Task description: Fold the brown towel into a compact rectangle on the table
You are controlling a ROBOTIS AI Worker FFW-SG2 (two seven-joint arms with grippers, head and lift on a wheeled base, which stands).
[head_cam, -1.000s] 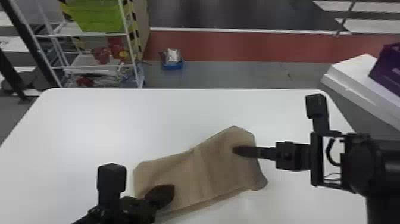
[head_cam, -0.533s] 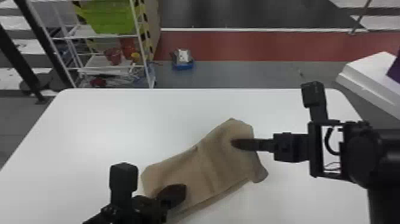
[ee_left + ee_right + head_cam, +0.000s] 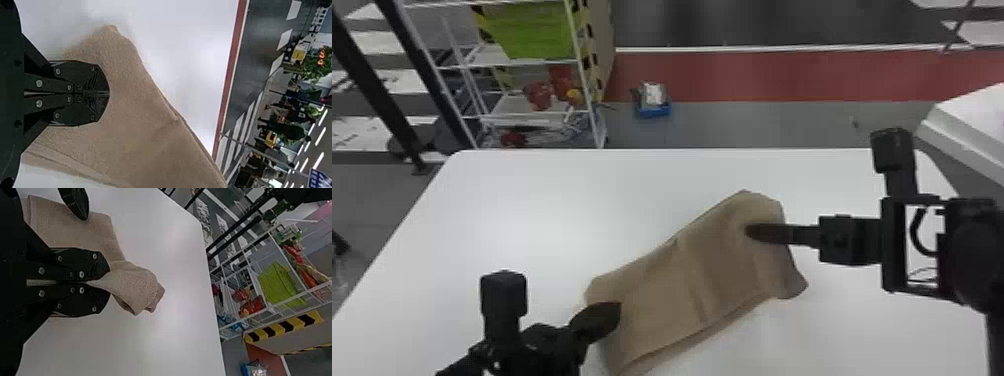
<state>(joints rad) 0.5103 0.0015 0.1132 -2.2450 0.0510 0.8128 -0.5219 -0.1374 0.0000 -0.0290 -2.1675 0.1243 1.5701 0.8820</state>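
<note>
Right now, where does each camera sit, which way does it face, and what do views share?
Head view: on the robot's head, looking forward and down at the table, a rack beyond; left gripper and right gripper show.
Left wrist view: on the left wrist, looking past its own gripper over the brown towel into the room.
Right wrist view: on the right wrist, looking past its own gripper over towel and table toward the rack; a left gripper finger shows.
Shared: head and right wrist views both include the rack.
</note>
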